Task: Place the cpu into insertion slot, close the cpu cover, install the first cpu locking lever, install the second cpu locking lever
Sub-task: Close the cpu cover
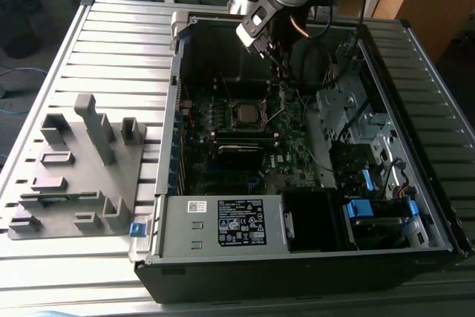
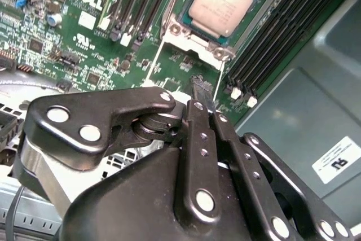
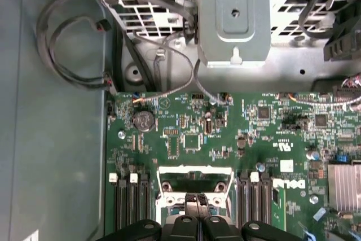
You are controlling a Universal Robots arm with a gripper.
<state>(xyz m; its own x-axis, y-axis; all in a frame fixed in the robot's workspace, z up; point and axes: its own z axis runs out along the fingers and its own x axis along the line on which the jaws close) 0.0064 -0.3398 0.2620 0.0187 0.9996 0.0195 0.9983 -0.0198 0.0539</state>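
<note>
The cpu, a silver-tan square chip, lies in the insertion slot on the green motherboard; the exterior view shows the insertion slot mid-case. My gripper hovers just off one edge of the slot, fingers pressed together with nothing between them. From outside, the gripper hangs above the board, toward the exterior view's right of the slot. A thin wire lever stands slanted beside the slot. The first wrist view has the gripper over a silvery frame; whether this is the cpu cover I cannot tell.
The open computer case lies on a slatted metal table. Black memory slots flank the socket on both sides. Cables and a grey drive cage lie beyond the board. A grey fixture block sits at the exterior view's left.
</note>
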